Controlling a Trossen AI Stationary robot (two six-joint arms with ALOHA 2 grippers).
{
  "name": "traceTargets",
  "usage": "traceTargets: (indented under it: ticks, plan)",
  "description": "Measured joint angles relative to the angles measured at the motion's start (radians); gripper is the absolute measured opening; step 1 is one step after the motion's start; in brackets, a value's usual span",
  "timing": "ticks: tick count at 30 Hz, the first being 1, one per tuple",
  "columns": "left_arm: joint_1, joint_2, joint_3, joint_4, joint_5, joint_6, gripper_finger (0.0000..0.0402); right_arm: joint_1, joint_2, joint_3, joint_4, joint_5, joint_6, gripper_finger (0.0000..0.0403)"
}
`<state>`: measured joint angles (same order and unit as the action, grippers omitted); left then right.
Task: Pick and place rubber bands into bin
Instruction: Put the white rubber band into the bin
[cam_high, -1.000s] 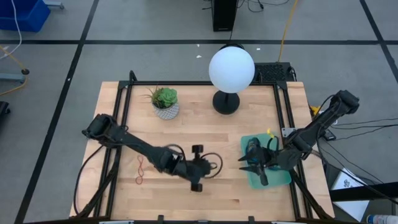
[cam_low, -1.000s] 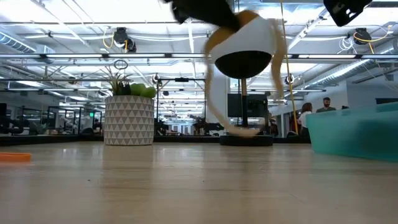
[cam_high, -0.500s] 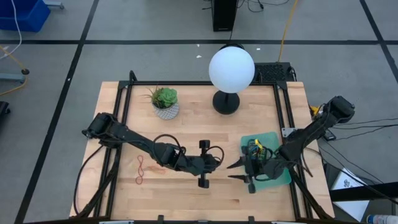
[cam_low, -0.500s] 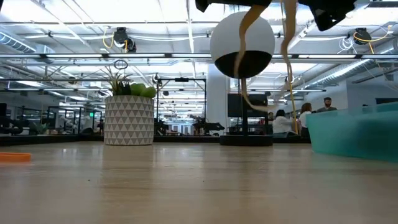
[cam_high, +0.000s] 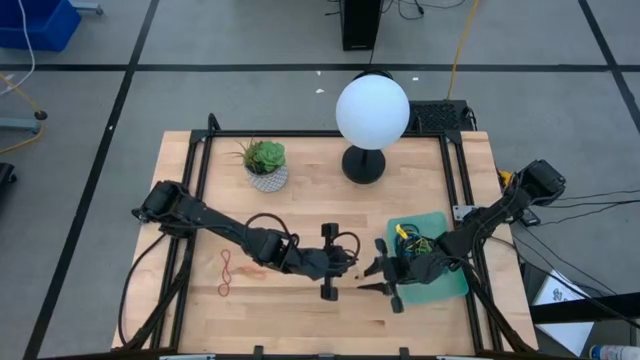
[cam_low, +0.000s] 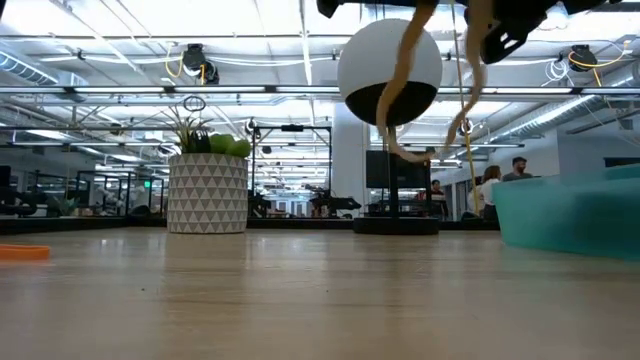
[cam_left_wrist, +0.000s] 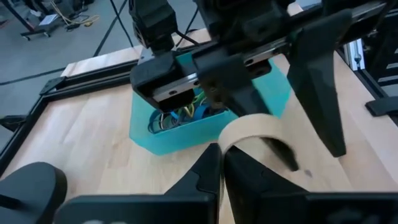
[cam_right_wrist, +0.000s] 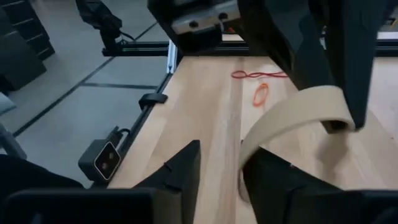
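Your left gripper (cam_high: 345, 262) has its jaws pinched together on a tan rubber band (cam_left_wrist: 252, 127), held above the middle of the worktop (cam_high: 300, 215). Your right gripper (cam_high: 378, 278) faces it, nearly touching, jaws apart with the same band looped over one finger, as far as the wrist views show. The band hangs slack between them, long axis running up and down. The bin (cam_high: 456, 283) lies just behind the right gripper with coloured bands inside. Red and orange bands (cam_high: 226, 270) lie close together, near the left edge. A plant pot (cam_high: 266, 178) and globe lamp (cam_high: 372, 110) stand farther back.
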<state>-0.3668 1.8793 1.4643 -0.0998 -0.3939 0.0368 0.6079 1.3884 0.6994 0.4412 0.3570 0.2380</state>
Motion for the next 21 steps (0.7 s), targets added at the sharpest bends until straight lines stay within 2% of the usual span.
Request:
traceTargets:
  ticks: [9,21]
  plan:
    - [0.0,0.0,0.0,-0.003,0.0,-0.01,0.0007,0.0,0.0,0.0,-0.007,-0.02,-0.066,0.0007]
    - [0.0,0.0,0.0,-0.004,0.0,-0.043,0.0101,0.0,0.0,0.0,-0.004,-0.02,-0.074,0.0002]
